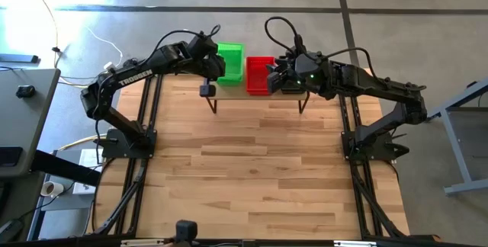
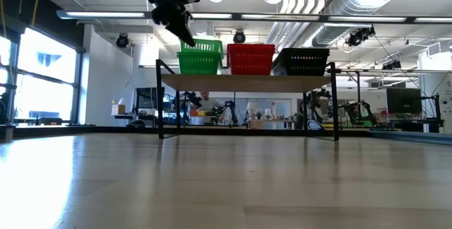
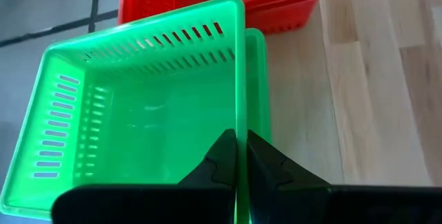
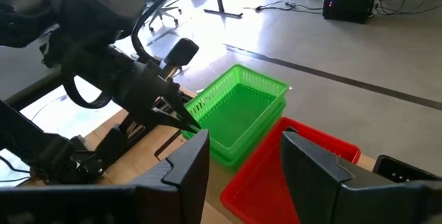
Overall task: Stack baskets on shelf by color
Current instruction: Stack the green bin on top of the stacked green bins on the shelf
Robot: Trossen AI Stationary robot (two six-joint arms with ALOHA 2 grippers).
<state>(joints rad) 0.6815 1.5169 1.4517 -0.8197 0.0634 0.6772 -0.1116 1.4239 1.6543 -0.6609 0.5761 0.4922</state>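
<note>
Green baskets (image 2: 200,56) sitting stacked at one end of the shelf (image 2: 247,82), red stack (image 2: 250,59) beside them in the middle, black stack (image 2: 302,61) at the other end. Top green basket (image 3: 138,106) lying slightly askew on the one beneath. Left gripper (image 3: 236,156) pinching shut on that top basket's rim. Right gripper (image 4: 243,158) hovering over the red baskets (image 4: 286,175), fingers partly open, gripping nothing.

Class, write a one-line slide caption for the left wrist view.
Left gripper shut on the top green basket's wall, above another green basket, red baskets behind.
</note>
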